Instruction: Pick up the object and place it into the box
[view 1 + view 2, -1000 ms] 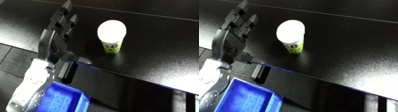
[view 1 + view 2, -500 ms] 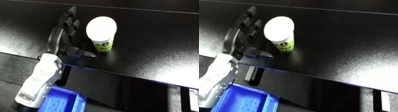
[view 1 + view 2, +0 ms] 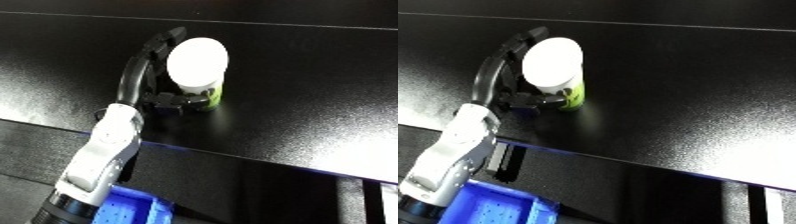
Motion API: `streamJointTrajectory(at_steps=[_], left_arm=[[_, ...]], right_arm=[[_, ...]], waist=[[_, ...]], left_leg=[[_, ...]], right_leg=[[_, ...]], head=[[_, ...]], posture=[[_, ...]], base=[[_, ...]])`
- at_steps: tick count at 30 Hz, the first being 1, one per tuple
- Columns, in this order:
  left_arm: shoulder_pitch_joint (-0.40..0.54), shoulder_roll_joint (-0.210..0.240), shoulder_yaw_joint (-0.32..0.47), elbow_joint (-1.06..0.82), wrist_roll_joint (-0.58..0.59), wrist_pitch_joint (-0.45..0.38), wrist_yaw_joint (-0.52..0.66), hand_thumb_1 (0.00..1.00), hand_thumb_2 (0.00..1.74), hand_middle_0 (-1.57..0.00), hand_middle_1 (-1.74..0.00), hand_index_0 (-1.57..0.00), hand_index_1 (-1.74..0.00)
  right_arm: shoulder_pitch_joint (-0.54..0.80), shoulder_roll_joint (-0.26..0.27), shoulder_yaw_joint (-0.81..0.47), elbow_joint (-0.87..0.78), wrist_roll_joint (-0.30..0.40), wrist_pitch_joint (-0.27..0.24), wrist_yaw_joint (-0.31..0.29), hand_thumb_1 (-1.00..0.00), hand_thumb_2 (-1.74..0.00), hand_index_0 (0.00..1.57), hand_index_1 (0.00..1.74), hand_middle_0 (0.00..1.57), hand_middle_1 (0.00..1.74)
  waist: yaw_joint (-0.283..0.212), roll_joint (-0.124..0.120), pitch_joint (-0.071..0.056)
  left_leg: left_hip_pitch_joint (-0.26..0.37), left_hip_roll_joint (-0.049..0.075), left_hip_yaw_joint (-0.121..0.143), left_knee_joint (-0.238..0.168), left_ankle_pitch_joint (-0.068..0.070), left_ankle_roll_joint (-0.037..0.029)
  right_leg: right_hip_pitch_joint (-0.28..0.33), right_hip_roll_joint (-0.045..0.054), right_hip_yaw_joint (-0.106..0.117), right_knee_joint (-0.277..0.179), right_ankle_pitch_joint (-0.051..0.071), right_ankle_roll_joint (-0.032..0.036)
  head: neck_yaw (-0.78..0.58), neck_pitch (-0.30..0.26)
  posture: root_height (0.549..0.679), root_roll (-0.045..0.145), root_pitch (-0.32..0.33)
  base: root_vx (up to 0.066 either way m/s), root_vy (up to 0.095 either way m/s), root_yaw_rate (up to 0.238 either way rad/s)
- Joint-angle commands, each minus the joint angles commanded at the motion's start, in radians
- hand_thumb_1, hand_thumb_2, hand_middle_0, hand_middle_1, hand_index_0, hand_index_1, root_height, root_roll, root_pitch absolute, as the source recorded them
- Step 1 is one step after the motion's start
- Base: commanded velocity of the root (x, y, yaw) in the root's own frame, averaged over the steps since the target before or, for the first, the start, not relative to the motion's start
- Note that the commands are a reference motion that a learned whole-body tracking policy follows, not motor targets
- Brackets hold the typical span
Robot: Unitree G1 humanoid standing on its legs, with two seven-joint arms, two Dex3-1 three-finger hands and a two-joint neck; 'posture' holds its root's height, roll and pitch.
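A cup [image 3: 199, 62] with a white lid and a green label stands upright on the black table [image 3: 311, 80], left of centre. My left hand [image 3: 140, 82] reaches up from the lower left and wraps it. The fingers [image 3: 489, 75] arch along the cup's left and far side up to the lid. The thumb [image 3: 182, 100] lies across the front of the cup's base. The blue bin [image 3: 482, 205] sits below the table's front edge at the bottom left, partly behind my left forearm. My right hand is in neither view.
The table's front edge [image 3: 266, 162] runs from the left down to the lower right, with a dark floor or shelf below it. The black tabletop stretches to the right of and beyond the cup.
My left hand has moved in from beside the cup and curled round it, thumb now at its base. The camera has shifted, so the cup sits more to the centre.
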Motion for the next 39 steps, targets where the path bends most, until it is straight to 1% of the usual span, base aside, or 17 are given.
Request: streamJointTrajectory(at_steps=[5,10,13,15,20,24,26,29,32,35,39], left_arm=[[-0.016,0.000,-0.015,-0.002,-0.001,0.008,-0.009,0.75,1.30,-1.18,-1.30,-1.18,-1.30],[-0.013,0.000,-0.017,-0.005,0.004,0.020,-0.017,1.00,1.74,-1.57,-1.74,-1.57,-1.74],[-0.002,-0.001,-0.013,-0.005,-0.012,0.028,-0.017,1.00,1.74,-1.57,-1.74,-1.57,-1.74],[0.009,-0.004,-0.004,-0.005,-0.049,0.028,-0.013,1.00,1.74,-1.57,-1.74,-1.57,-1.74],[0.061,-0.026,0.052,-0.027,-0.219,0.004,-0.006,1.00,1.74,-1.57,-1.74,-1.57,-1.74],[0.125,-0.054,0.115,-0.084,-0.374,-0.031,-0.032,1.00,1.74,-1.57,-1.74,-1.57,-1.74],[0.157,-0.064,0.143,-0.125,-0.413,-0.050,-0.048,1.00,1.74,-1.57,-1.74,-1.57,-1.74],[0.204,-0.067,0.182,-0.188,-0.418,-0.079,-0.064,1.00,1.74,-1.57,-1.74,-1.57,-1.74],[0.242,-0.054,0.217,-0.247,-0.387,-0.111,-0.064,1.00,1.74,-1.57,-1.74,-1.57,-1.74],[0.272,-0.031,0.255,-0.293,-0.342,-0.132,-0.050,1.00,1.74,-1.57,-1.74,-1.57,-1.74],[0.312,0.016,0.316,-0.343,-0.258,-0.161,-0.021,1.00,1.74,-1.57,-1.74,-1.57,-1.74]], right_arm=[[0.001,0.003,0.003,0.005,0.002,-0.004,-0.002,0.00,0.00,0.00,0.00,0.00,0.00],[0.005,0.006,0.001,0.006,0.000,-0.009,-0.001,0.00,0.00,0.00,0.00,0.00,0.00],[0.008,0.008,0.002,0.006,-0.001,-0.010,-0.002,0.00,0.00,0.00,0.00,0.00,0.00],[0.010,0.009,0.002,0.006,-0.001,-0.011,-0.002,0.00,0.00,0.00,0.00,0.00,0.00],[0.016,0.008,-0.001,0.006,0.000,-0.014,-0.006,0.00,0.00,0.00,0.00,0.00,0.00],[0.024,0.011,-0.010,-0.001,0.001,-0.020,-0.016,0.00,0.00,0.00,0.00,0.00,0.00],[0.030,0.012,-0.016,-0.005,0.002,-0.025,-0.020,0.00,0.00,0.00,0.00,0.00,0.00],[0.041,0.012,-0.022,-0.010,0.006,-0.034,-0.026,0.00,0.00,0.00,0.00,0.00,0.00],[0.055,0.009,-0.029,-0.015,0.011,-0.041,-0.028,0.00,0.00,0.00,0.00,0.00,0.00],[0.071,0.005,-0.039,-0.017,0.014,-0.045,-0.026,0.00,0.00,0.00,0.00,0.00,0.00],[0.101,-0.004,-0.054,-0.014,0.018,-0.057,-0.016,0.00,0.00,0.00,0.00,0.00,0.00]], waist=[[-0.002,0.002,0.000],[0.000,0.004,0.000],[0.002,0.005,0.000],[0.003,0.006,0.000],[0.012,0.011,0.000],[0.023,0.017,0.000],[0.030,0.020,0.000],[0.042,0.026,0.000],[0.054,0.030,0.000],[0.066,0.035,0.000],[0.084,0.042,0.000]], left_leg=[[0.003,0.000,0.000,0.001,-0.002,-0.0004],[0.009,0.001,-0.003,0.001,-0.003,-0.0012],[0.011,0.000,-0.005,0.001,-0.002,-0.0027],[0.013,-0.001,-0.007,0.000,-0.001,-0.0036],[0.019,-0.006,-0.014,-0.006,0.001,-0.0057],[0.021,-0.014,-0.019,-0.015,0.006,-0.0090],[0.022,-0.018,-0.023,-0.020,0.008,-0.0106],[0.025,-0.024,-0.028,-0.029,0.012,-0.0127],[0.027,-0.030,-0.032,-0.036,0.015,-0.0146],[0.029,-0.036,-0.037,-0.039,0.018,-0.0155],[0.028,-0.043,-0.044,-0.040,0.021,-0.0173]], right_leg=[[0.004,-0.0002,-0.001,-0.001,-0.002,-0.0005],[0.011,-0.0019,-0.005,-0.001,-0.005,-0.0012],[0.015,-0.0019,-0.006,0.000,-0.007,-0.0021],[0.018,-0.0022,-0.007,0.000,-0.008,-0.0030],[0.024,-0.0050,-0.010,0.000,-0.012,-0.0064],[0.028,-0.0079,-0.013,-0.003,-0.015,-0.0107],[0.031,-0.0095,-0.015,-0.005,-0.016,-0.0134],[0.035,-0.0113,-0.017,-0.007,-0.018,-0.0173],[0.040,-0.0122,-0.021,-0.009,-0.021,-0.0208],[0.043,-0.0131,-0.024,-0.006,-0.025,-0.0241],[0.046,-0.0178,-0.030,-0.001,-0.031,-0.0278]], head=[[-0.006,-0.002],[-0.006,-0.010],[-0.011,-0.013],[-0.014,-0.010],[-0.010,0.001],[0.008,0.012],[0.017,0.015],[0.027,0.026],[0.033,0.029],[0.039,0.030],[0.043,0.029]], posture=[[0.605,0.022,-0.036],[0.605,0.024,-0.039],[0.605,0.025,-0.041],[0.605,0.026,-0.042],[0.606,0.028,-0.043],[0.607,0.032,-0.042],[0.607,0.033,-0.041],[0.608,0.035,-0.041],[0.609,0.036,-0.040],[0.609,0.038,-0.041],[0.608,0.041,-0.043]], base=[[0.005,-0.008,0.001],[0.007,-0.008,0.004],[0.003,-0.004,0.022],[-0.001,-0.002,0.039],[-0.011,-0.003,0.059],[-0.033,-0.001,0.086],[-0.038,-0.002,0.093],[-0.039,-0.002,0.092],[-0.042,-0.006,0.086],[-0.031,-0.010,0.095],[-0.021,-0.009,0.102]])
